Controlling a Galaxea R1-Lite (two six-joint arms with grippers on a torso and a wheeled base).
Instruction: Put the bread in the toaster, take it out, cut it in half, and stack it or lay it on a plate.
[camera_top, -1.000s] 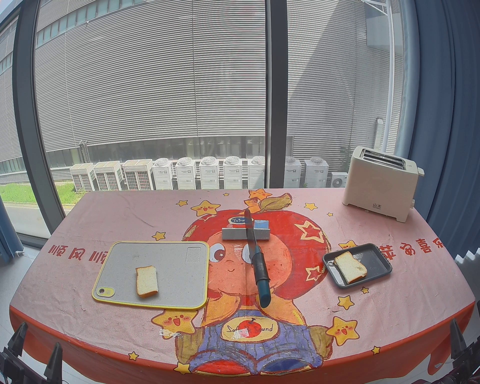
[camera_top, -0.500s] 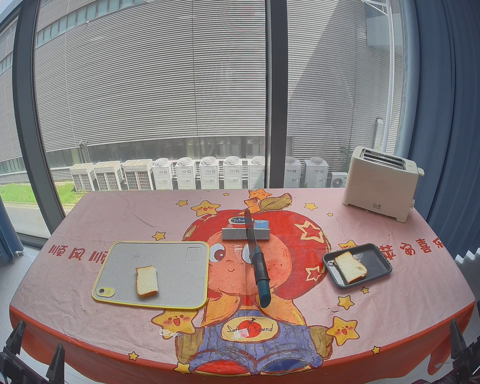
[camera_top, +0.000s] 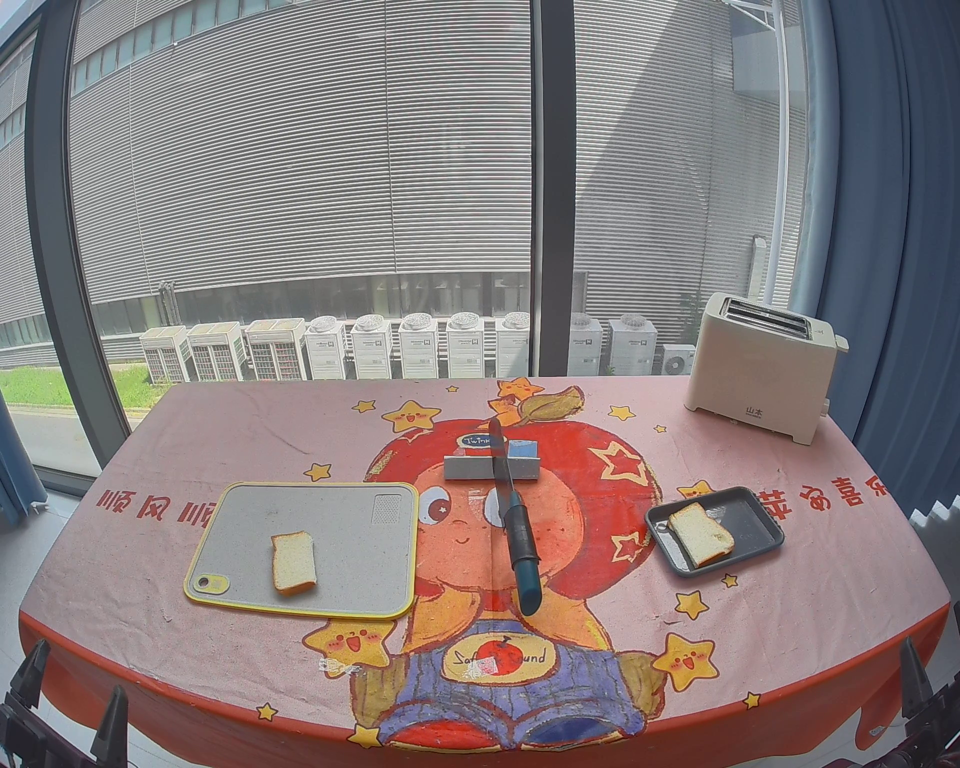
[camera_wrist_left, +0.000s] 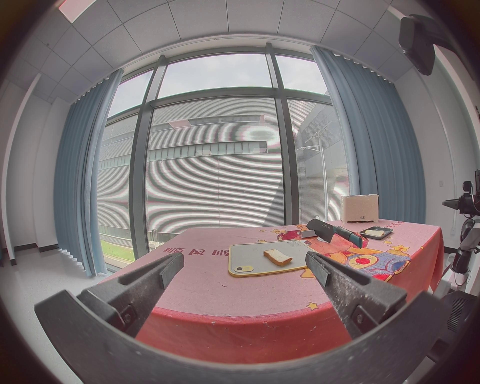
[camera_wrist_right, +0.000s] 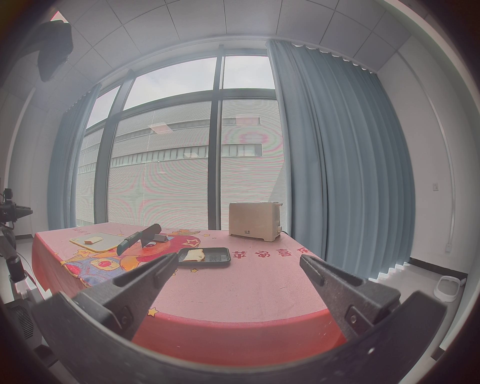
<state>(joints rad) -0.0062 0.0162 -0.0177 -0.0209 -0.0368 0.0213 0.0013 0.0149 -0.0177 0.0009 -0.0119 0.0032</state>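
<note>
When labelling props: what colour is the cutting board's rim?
Cutting board rim: yellow-green; head view best.

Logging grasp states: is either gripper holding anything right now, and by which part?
Nothing is held. The left gripper and the right gripper both have open, empty jaws, short of the table.

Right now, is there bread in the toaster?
Seemingly out: nothing sticks up from the toaster slots. One bread piece lies on the cutting board, a second piece on the dark plate.
</note>
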